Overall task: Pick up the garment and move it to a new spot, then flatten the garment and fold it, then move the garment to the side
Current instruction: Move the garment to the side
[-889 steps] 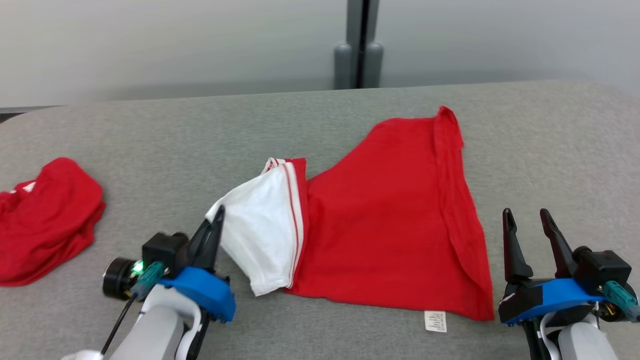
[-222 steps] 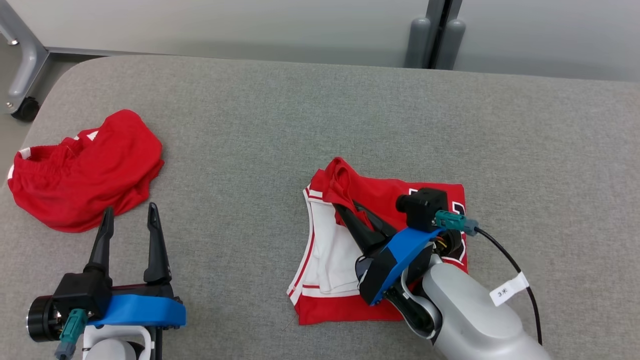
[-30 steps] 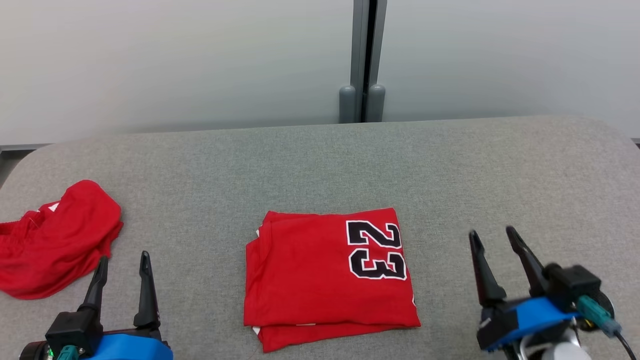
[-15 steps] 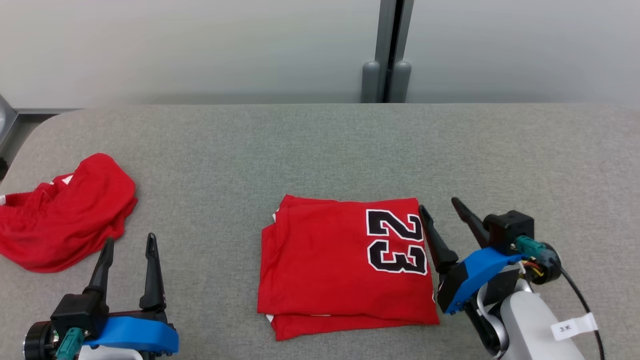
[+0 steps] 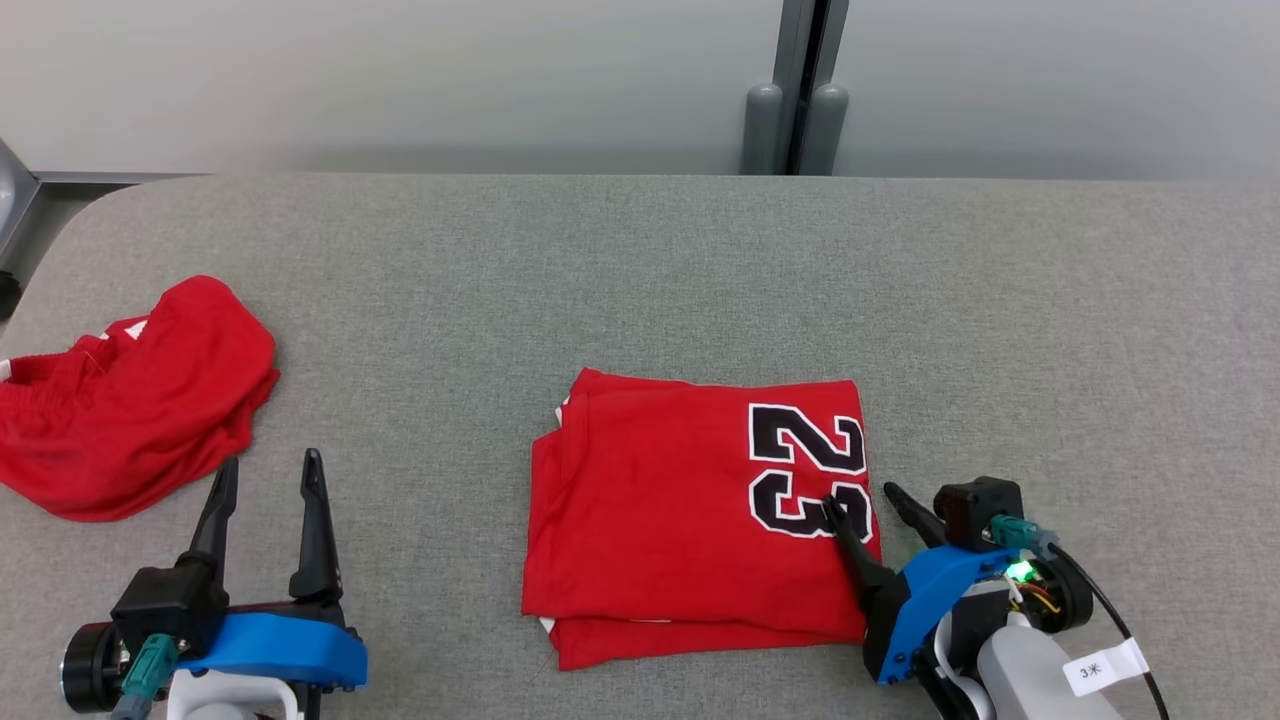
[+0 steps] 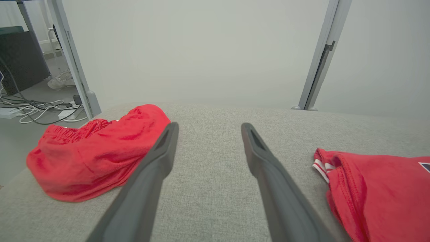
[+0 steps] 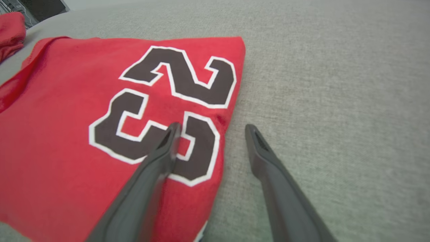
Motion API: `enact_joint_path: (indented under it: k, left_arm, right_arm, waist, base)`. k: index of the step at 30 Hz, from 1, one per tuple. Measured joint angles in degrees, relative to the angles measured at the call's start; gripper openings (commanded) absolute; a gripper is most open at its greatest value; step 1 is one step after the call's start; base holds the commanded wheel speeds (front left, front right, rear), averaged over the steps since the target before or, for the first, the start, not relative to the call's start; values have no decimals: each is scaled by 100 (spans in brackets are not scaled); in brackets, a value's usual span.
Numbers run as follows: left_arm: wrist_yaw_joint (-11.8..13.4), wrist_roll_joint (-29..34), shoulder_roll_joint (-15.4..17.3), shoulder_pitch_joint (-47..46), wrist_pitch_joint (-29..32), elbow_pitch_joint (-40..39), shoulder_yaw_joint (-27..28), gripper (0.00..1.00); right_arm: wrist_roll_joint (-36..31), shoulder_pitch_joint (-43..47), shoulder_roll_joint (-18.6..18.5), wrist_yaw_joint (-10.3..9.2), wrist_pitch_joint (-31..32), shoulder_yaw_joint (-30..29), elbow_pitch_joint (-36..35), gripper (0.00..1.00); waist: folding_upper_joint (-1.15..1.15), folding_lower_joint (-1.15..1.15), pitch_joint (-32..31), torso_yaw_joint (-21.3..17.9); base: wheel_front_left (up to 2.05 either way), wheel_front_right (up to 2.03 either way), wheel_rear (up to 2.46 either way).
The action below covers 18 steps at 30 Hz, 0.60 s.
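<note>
Head view, folded red jersey [image 5: 680,520] mid-table, long axis 9-to-3 o'clock, number 23 [image 5: 808,470] by its 3 o'clock edge, right gripper [image 5: 860,497] wide open astride that edge, empty, left gripper [image 5: 268,470] wide open, empty, at 8 o'clock, crumpled red garment [image 5: 130,400] at 9, grey table [image 5: 1050,330] stretching toward 12 and 3.

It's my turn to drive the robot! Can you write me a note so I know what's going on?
Left gripper: open, empty, above the grey fabric-covered table, near the crumpled red garment.
Right gripper: open, straddling the right edge of the folded red jersey with the black 23, one finger over the number, the other over the table; nothing gripped.
Done: jersey folded flat, mid-table.
Left: probably close on that edge and move the jersey to the side.
</note>
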Motion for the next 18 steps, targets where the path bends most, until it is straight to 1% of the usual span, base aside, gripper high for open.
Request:
enact_joint_path:
  k: [11,12,13,15,18]
  left_arm:
    - [-112,120,-103,-143,0,98,43,100]
    - [-138,122,-114,-144,0,109,49,100]
    - [-145,127,-130,-144,0,112,55,100]
    - [-151,130,-166,-148,0,118,68,100]
    - [-158,146,-187,-150,0,113,114,100]
  right_arm:
    - [465,-454,1,0,-298,528,772,100]
    - [500,-501,1,0,-297,590,853,45]
    - [550,-529,-3,-1,-311,637,893,0]
    - [661,-585,-2,0,-448,697,975,0]
    - [605,-711,5,1,-665,650,1123,0]
  waist:
    - [0,0,83,62]
    - [0,0,86,75]
    - [0,0,92,84]
    - [0,0,111,98]
    - [0,0,150,70]
  base:
    - [0,0,0]
    - [0,0,0]
    - [0,0,0]
    - [0,0,0]
    - [0,0,0]
